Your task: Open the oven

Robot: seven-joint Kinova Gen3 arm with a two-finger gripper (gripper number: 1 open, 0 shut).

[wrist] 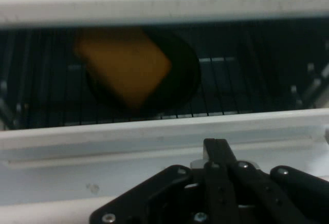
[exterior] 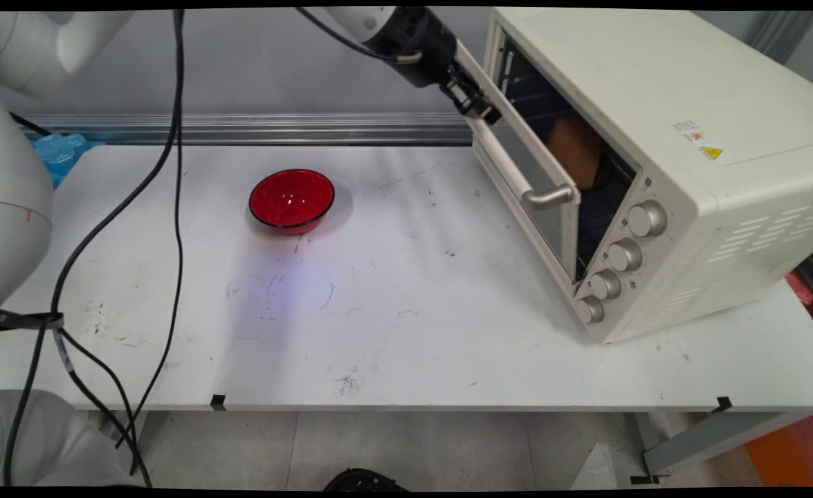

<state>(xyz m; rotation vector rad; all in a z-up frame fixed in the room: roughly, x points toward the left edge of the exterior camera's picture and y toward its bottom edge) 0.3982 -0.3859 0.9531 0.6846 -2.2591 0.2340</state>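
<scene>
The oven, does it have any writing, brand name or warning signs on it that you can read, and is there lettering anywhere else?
No text can be read.
Oven, top: a yellow triangle warning sticker; its meaning is too small to tell.
Beside it, a white label with red marks: too small to read.
Knobs: no legible markings.
Red bowl: no lettering.

Red bowl (exterior: 291, 199) — well apart from toaster oven (exterior: 655, 166).

We see a black gripper (exterior: 477, 105) at the top edge of a cream toaster oven's (exterior: 662, 173) partly open door (exterior: 517, 166). A red bowl (exterior: 291, 199) sits toward the tabletop's (exterior: 406, 311) far left.
</scene>
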